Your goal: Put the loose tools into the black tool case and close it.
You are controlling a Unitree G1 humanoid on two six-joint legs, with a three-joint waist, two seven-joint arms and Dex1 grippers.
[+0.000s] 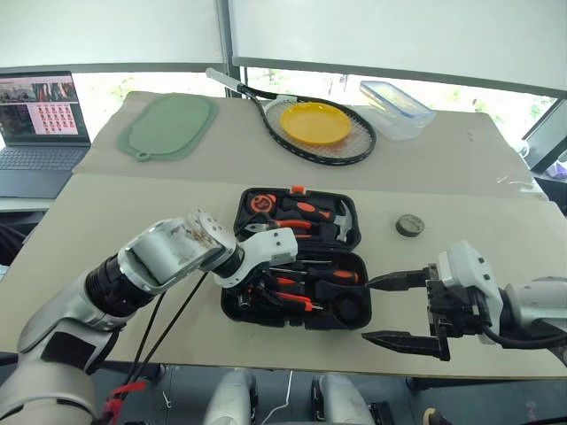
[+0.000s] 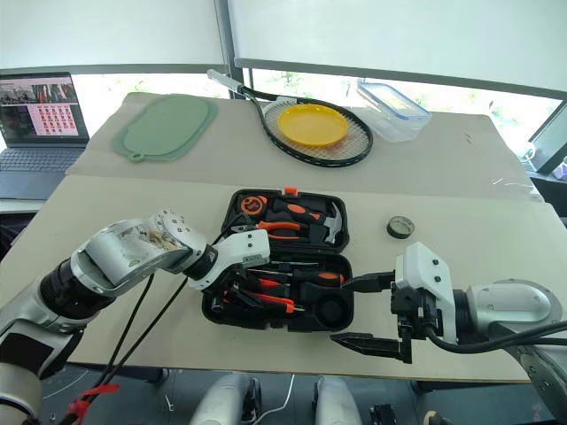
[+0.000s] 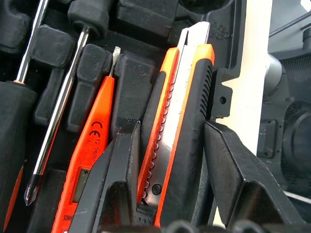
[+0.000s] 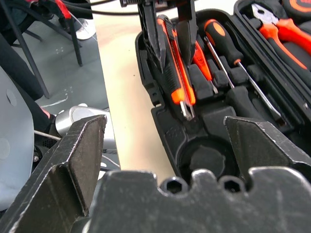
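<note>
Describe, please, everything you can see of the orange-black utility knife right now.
The utility knife has an orange body, black ribbed grip, a notched steel slider track and a steel tip. It lies at the near edge of the black tool case, in its front half beside the orange tester pen. The left gripper straddles it, one finger on each side.

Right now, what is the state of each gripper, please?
Left gripper: open around the utility knife, inside the open tool case.
Right gripper: open, holding nothing, beside the case.
</note>
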